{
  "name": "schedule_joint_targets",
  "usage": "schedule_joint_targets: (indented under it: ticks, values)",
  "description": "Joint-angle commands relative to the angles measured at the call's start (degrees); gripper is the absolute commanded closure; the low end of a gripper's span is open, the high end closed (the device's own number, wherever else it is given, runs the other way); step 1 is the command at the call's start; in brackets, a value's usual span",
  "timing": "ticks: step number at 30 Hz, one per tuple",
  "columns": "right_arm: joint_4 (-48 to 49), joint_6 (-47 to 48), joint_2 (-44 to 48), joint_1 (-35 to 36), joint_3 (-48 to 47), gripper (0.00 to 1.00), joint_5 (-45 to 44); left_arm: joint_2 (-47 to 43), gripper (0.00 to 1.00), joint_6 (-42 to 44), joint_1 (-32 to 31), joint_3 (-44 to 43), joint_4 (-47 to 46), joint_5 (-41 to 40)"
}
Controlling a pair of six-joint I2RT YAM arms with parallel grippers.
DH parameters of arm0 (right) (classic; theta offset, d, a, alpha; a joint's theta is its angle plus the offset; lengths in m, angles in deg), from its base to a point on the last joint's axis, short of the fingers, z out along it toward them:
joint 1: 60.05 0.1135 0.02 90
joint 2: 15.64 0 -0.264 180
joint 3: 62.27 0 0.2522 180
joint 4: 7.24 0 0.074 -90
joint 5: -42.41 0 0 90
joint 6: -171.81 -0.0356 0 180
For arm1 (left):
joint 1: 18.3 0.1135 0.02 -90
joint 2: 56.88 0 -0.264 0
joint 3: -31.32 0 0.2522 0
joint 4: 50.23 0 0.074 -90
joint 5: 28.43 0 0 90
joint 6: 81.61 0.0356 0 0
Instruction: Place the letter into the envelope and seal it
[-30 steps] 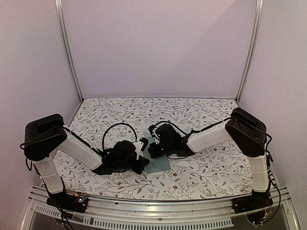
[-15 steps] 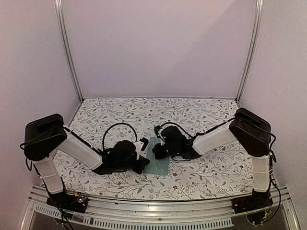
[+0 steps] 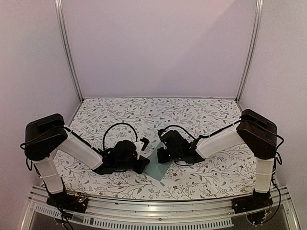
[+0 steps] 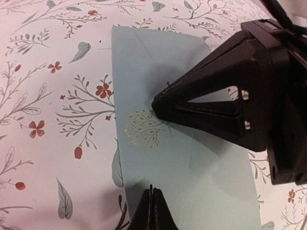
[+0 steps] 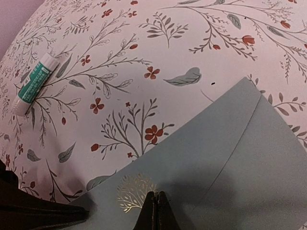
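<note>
Teal envelope (image 4: 201, 191) lying flat on the floral tabletop (image 5: 192, 38), flap side up, midway between the two arms. The left fingers (image 4: 147, 215) were pressed together, their tip over the near part of the envelope. The right fingers (image 5: 149, 218) were likewise together, their tip set on the paper just beside the gold emblem (image 5: 132, 190) at the flap's point. Neither pair gripped anything.

Likely hazards, by judgement:
- With only two narrow tips bearing on it, the envelope could slide or swivel on the smooth tabletop under any sideways push.
- A dragged tip could crease the flap or buckle the paper.
- The flap could lift if pressure came off before the adhesive held.
- The two sets of fingers stood close enough that a small inward move could knock them together.

The glue stick (image 5: 34, 82) lay on its side, well apart from the envelope.

Not resolved:
- The letter appeared in no view; it may have been inside the envelope, but this could not be confirmed.
- Whether the flap was actually stuck down could not be told.
- In the top view the wrists covered most of the envelope, leaving only a strip between them visible.
- Both wrist views cut off the envelope's edges.
- Contact of the left tip with the paper was uncertain.
</note>
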Motion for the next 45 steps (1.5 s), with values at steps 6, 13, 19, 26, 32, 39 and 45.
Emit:
schedule_joint_targets:
  ticks: [6, 13, 19, 26, 32, 39, 45]
  values:
    - [-12.5, -1.8, 2.8, 4.2, 1.4, 1.00, -2.6, 1.6, 1.00, 0.2, -0.8, -0.5, 3.0, 0.2]
    - [-12.3, -1.4, 2.3, 4.6, 0.8, 1.00, -1.7, 1.8, 1.00, 0.3, -0.8, -0.5, 3.0, 0.3]
    - [-13.0, -1.4, 1.3, 4.6, 0.8, 1.00, -1.8, 2.2, 1.00, 0.3, -0.8, -0.7, 3.0, 0.4]
    - [-12.9, -2.2, 4.1, 4.6, 3.7, 1.00, -3.1, 0.1, 1.00, 0.4, -1.5, -0.3, 2.9, 1.2]
    - [-11.6, -2.5, 1.7, 4.6, 3.7, 1.00, -1.4, -4.0, 1.00, 1.1, -4.4, 0.2, 3.4, -1.7]
    - [-9.8, -3.2, 0.3, 4.6, 4.5, 1.00, -1.1, -5.7, 1.00, 1.2, -6.0, 0.1, 4.1, -2.6]
    - [-9.0, -3.5, -0.3, 4.6, 4.7, 1.00, -0.7, -5.0, 1.00, 0.6, -6.2, -0.7, 5.9, -4.0]
